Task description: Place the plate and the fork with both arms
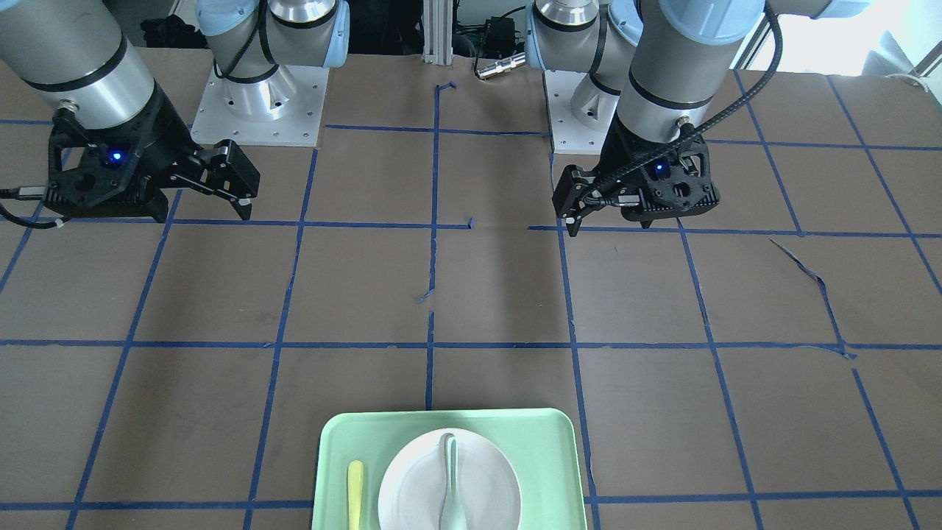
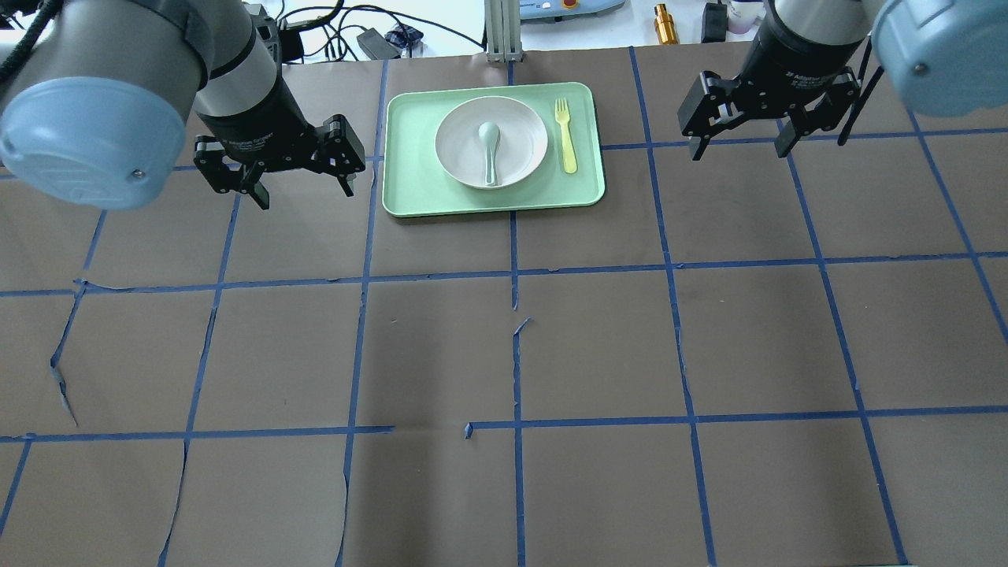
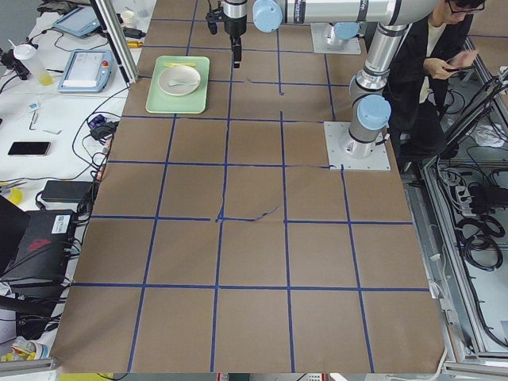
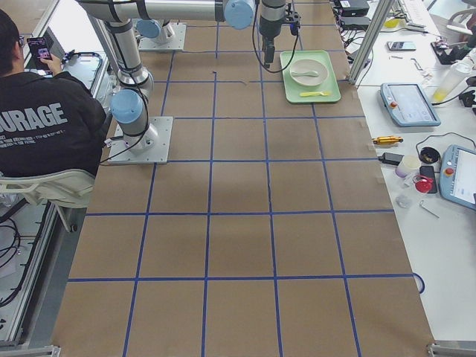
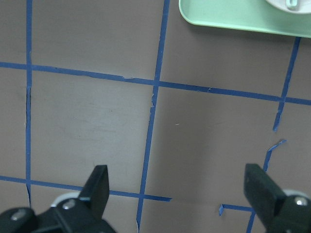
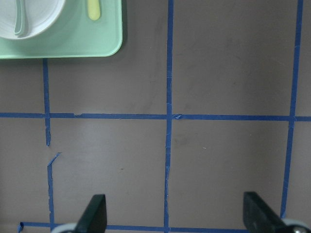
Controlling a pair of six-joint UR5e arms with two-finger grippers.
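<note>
Table (image 2: 598, 339): brown top gridded with blue tape; the tray sits at its far edge from the robot, about midway along.
Left arm (image 2: 157, 63): I see it reaching out on the robot's left of the tray, clear of it.
Right arm (image 2: 819, 24): reaching out on the robot's right of the tray, also clear of it.
Tray (image 2: 413, 157): mint green, rectangular, lying flat with its long side across the table; it carries the plate, fork and spoon.
Left gripper (image 2: 305, 193): raised over bare table off the tray's end on the robot's left; its fingers stand wide apart with nothing between them.
Right gripper (image 2: 739, 151): raised over bare table off the tray's other end, a little farther out; fingers spread wide, holding nothing.
Plate (image 2: 524, 142): round, off-white, resting near the middle of the tray.
Fork (image 2: 565, 142): pale yellow, flat on the tray floor between the plate and the tray's rim on the robot's right, not touching the plate, tines pointing away from the robot.
Spoon (image 2: 491, 150): grey-green, lying in the plate at the tray's centre, its bowl away from the robot.
</note>
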